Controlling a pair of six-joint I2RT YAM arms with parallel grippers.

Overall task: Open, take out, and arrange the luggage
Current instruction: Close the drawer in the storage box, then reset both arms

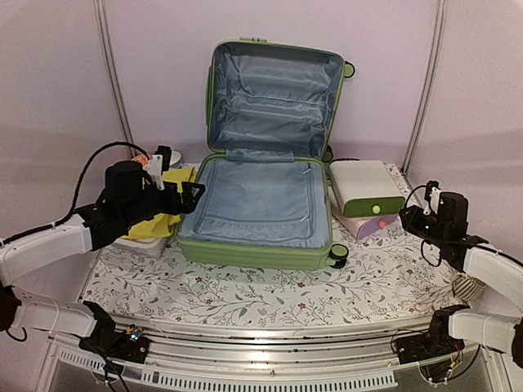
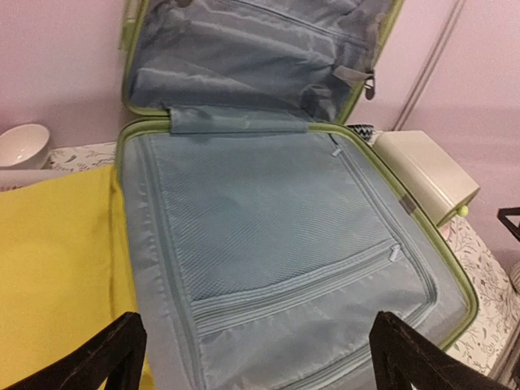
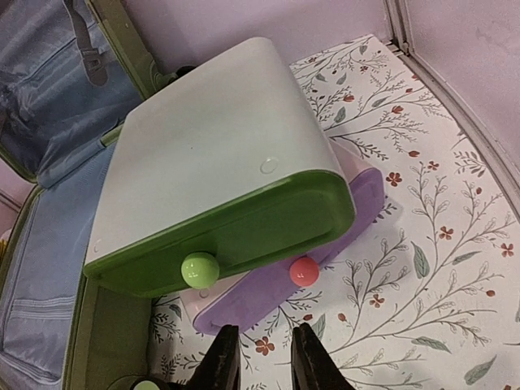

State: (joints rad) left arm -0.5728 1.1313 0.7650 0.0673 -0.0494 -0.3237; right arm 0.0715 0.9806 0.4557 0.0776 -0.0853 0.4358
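Observation:
The light-green luggage (image 1: 253,214) lies open in the middle of the table. Its lid (image 1: 274,94) stands upright against the back wall, and the grey-blue lining shows in both halves with nothing loose inside. My left gripper (image 1: 193,196) hovers over the luggage's left rim. In the left wrist view my left gripper (image 2: 260,357) is wide open and empty above the zipped lining (image 2: 268,227). My right gripper (image 1: 411,217) sits right of the luggage, near the small box. In the right wrist view my right gripper (image 3: 264,357) holds nothing, its jaws almost together above the tablecloth.
A small white, green and purple box (image 1: 368,198) stands right of the luggage, its knobs facing my right gripper; it also shows in the right wrist view (image 3: 211,179). A yellow cloth (image 1: 163,214) lies on a white basket (image 1: 135,243) at the left. A white bowl (image 2: 23,145) sits behind it.

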